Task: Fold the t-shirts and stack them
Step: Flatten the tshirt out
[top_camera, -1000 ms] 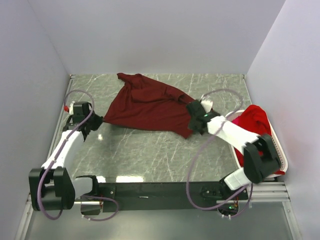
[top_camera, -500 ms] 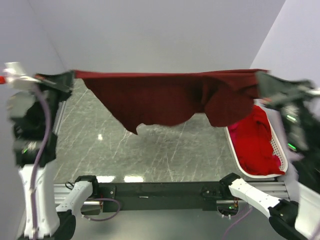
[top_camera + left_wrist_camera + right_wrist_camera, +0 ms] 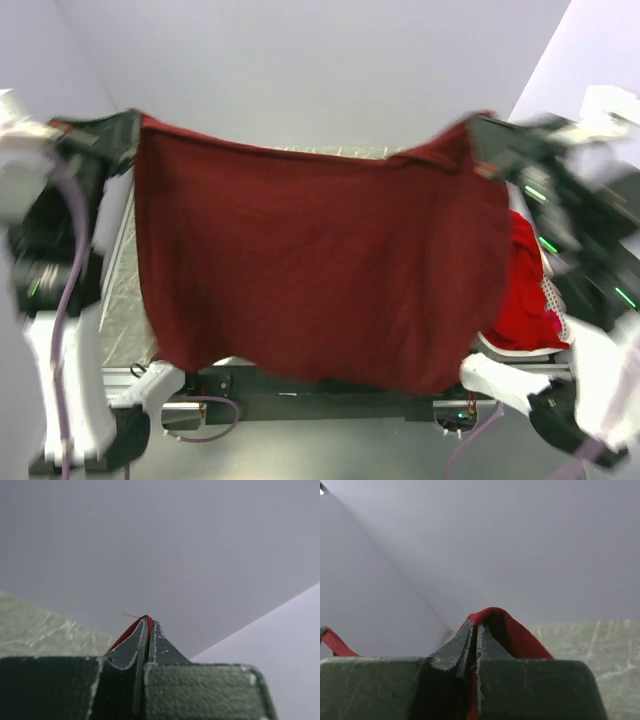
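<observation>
Top external: maroon shirt (image 3: 320, 270) hangs spread left-to-right, hem down. Its top corners sit clamped in left gripper (image 3: 149, 624) and right gripper (image 3: 476, 626), above marbled bench (image 3: 117, 275).

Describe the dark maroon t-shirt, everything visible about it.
The maroon t-shirt is plain, soft-looking cloth, spread flat like a curtain and hanging in the air. Its top edge sags slightly between two upper corners, each pinched in shut jaws, by the left gripper and the right gripper. The uneven lower edge hangs free. Sleeves and collar cannot be made out.
</observation>
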`<state>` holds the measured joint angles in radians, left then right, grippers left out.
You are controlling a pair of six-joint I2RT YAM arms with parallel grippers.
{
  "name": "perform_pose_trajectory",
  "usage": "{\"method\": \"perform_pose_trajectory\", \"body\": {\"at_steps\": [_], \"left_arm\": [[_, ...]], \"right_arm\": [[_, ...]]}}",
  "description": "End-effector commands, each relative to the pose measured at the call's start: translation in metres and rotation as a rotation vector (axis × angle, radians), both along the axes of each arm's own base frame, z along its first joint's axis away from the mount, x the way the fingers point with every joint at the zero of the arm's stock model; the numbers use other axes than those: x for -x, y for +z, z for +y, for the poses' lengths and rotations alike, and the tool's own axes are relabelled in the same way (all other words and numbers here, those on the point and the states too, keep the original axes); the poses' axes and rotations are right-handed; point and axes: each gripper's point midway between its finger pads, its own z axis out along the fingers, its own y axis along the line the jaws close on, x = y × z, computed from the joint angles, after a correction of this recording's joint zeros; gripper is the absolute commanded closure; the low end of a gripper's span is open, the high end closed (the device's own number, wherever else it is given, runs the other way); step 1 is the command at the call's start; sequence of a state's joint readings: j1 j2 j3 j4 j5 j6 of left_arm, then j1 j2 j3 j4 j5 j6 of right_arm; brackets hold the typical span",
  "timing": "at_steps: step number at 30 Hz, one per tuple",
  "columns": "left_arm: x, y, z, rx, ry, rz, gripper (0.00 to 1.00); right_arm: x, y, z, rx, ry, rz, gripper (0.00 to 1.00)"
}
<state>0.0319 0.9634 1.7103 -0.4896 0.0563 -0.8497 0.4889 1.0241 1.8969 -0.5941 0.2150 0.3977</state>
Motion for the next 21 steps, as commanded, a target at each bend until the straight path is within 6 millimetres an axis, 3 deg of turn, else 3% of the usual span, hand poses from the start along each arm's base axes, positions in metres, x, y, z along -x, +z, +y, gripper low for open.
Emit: {"method": "perform_pose_trajectory", "body": {"at_steps": [1,2,3,4,5,6,7,8,9,10,11,12,14,15,16,17,18,19,20,21], "left_arm": [[-0.069,-0.042,0.004,-0.026,0.003,0.103,0.99],[-0.091,-0.054,0.003,-0.026,-0.005,0.132,0.99],[-0.104,-0.051,0.001,-0.024,-0.019,0.104,0.99],[-0.117,-0.054,0.001,-0.023,-0.029,0.106,0.99],[-0.143,-0.067,0.0,-0.018,-0.04,0.131,0.99],[-0.152,-0.051,0.0,-0.008,-0.047,0.077,0.99],[-0.161,-0.044,-0.003,-0.012,-0.07,0.056,0.99],[-0.189,-0.057,-0.003,-0.007,-0.077,0.088,0.99],[-0.189,-0.024,-0.004,-0.015,-0.084,0.023,0.99],[-0.196,-0.014,-0.008,-0.027,-0.114,0.003,0.99],[-0.219,-0.023,-0.008,-0.03,-0.123,0.026,0.99],[-0.208,0.015,-0.01,-0.043,-0.13,-0.051,0.99],[-0.218,0.026,-0.01,-0.067,-0.136,-0.074,0.99],[-0.206,0.051,-0.009,-0.08,-0.132,-0.133,0.99],[-0.204,0.055,-0.005,-0.088,-0.133,-0.144,0.99],[-0.2,0.06,-0.001,-0.083,-0.133,-0.157,0.99],[-0.203,0.052,0.001,-0.075,-0.139,-0.137,0.99],[-0.203,0.047,0.009,-0.069,-0.131,-0.13,0.99],[-0.192,0.053,0.008,-0.068,-0.14,-0.152,0.99],[-0.204,0.024,0.012,-0.053,-0.136,-0.088,0.99]], "right_arm": [[-0.069,-0.017,0.031,0.081,-0.01,0.01,1.0],[-0.082,-0.015,0.033,0.091,-0.002,0.0,1.0],[-0.113,-0.024,0.047,0.1,0.01,0.018,1.0],[-0.123,-0.012,0.047,0.091,0.012,-0.007,1.0],[-0.137,-0.009,0.048,0.088,0.032,-0.013,1.0],[-0.171,-0.023,0.057,0.097,0.033,0.022,1.0],[-0.182,-0.019,0.059,0.1,0.036,0.017,1.0],[-0.175,0.02,0.056,0.084,0.032,-0.07,1.0],[-0.201,0.008,0.064,0.101,0.03,-0.036,1.0],[-0.203,0.019,0.065,0.098,0.029,-0.065,1.0],[-0.2,0.046,0.063,0.082,0.021,-0.138,1.0],[-0.195,0.059,0.061,0.076,0.014,-0.178,1.0],[-0.174,0.084,0.051,0.067,-0.01,-0.257,1.0],[-0.164,0.099,0.044,0.054,-0.03,-0.313,1.0],[-0.175,0.082,0.044,0.069,-0.051,-0.276,1.0],[-0.153,0.097,0.034,0.053,-0.065,-0.322,1.0],[-0.151,0.093,0.032,0.056,-0.071,-0.31,1.0],[-0.159,0.076,0.034,0.072,-0.072,-0.265,1.0],[-0.149,0.075,0.029,0.071,-0.08,-0.26,1.0],[-0.149,0.066,0.028,0.073,-0.083,-0.237,1.0]]}}
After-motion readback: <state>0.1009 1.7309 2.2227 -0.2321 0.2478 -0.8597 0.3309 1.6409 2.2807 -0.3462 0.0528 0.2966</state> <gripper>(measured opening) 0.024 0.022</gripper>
